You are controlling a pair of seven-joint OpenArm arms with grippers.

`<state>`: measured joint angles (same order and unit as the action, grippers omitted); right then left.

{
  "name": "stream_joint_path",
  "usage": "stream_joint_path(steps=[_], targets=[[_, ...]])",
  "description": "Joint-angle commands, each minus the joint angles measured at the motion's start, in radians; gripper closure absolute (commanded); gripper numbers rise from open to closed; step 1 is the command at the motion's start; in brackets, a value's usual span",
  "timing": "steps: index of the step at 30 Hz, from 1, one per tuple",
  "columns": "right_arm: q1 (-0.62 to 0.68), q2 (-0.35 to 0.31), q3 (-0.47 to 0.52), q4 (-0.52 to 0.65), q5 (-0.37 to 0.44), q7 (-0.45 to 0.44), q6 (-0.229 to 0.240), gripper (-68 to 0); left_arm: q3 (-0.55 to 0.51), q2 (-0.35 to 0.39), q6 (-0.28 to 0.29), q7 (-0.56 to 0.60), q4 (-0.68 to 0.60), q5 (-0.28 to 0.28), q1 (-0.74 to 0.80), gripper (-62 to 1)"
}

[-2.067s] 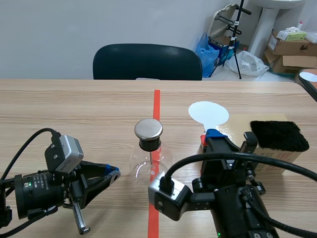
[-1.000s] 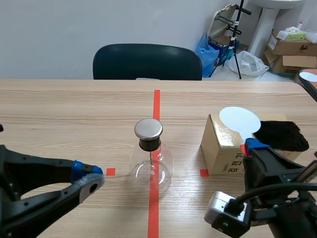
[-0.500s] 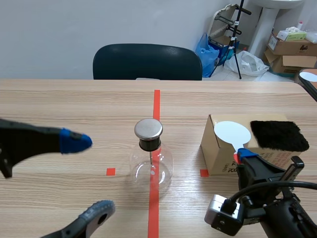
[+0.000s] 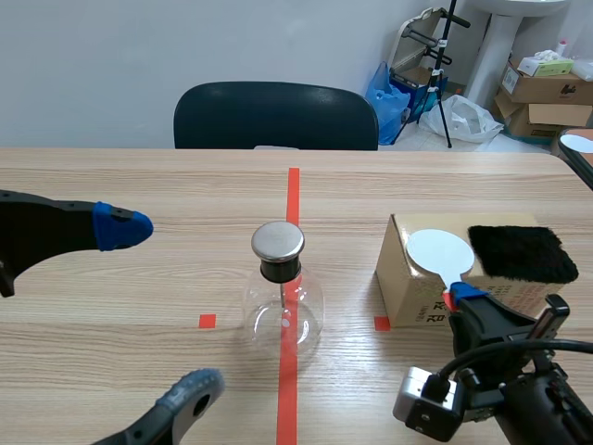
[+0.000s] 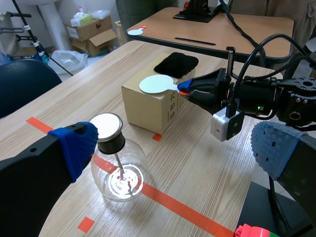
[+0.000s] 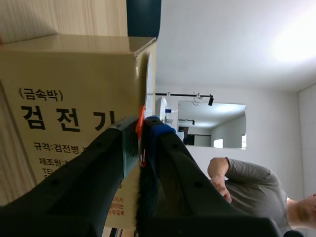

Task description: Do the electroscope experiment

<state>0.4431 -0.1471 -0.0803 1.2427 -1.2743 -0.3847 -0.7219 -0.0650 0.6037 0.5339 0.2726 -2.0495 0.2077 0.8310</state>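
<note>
Scene view puts the electroscope at the middle of the table. It is a clear round flask standing upright on the orange-red tape line. Its long axis is vertical: the rod runs straight down inside from the metal cap, which faces up. We see nothing touching it.

Toward the right arm's side sits a cardboard box, with a black fur pad lying on the far part of its top. The right gripper is clamped on the red handle of a white disc paddle. The handle's axis runs from the fingertips up and away from the robot, slanting a little toward the flask. That puts the disc at the box's near top edge, just beside the fur. Whether disc and box touch we cannot tell.

The left gripper is spread wide and holds nothing. In the left wrist view the flask stands ahead of it, close by one finger. Beyond the table stands a dark chair.

We judge the step in hand to be charging the disc on the fur. To do it well we should lay the disc flat on the pad, rub with firm strokes and grip the handle only. Then we should bring the disc to the cap from above, slowly, without knocking the flask
</note>
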Motion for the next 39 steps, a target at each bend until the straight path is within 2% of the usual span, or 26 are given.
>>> stream_joint_path(steps=[1,27,31,39], targets=[[-0.014,-0.013,0.001,0.002,0.005,0.000,-0.026,-0.9,0.008,-0.011,-0.001,0.014,-0.002,0.011,0.000,-62.3],[-0.031,-0.039,0.001,-0.006,0.007,0.031,-0.019,-1.3,0.008,-0.010,0.000,0.014,-0.002,0.005,0.000,-62.3],[-0.031,-0.044,0.001,-0.006,0.008,0.031,-0.021,-11.6,0.008,-0.010,0.000,0.014,-0.002,0.005,0.000,-62.3],[-0.030,-0.043,0.001,-0.006,0.027,0.032,-0.043,-49.1,0.008,-0.010,0.000,0.014,-0.002,0.005,0.000,-62.3]])
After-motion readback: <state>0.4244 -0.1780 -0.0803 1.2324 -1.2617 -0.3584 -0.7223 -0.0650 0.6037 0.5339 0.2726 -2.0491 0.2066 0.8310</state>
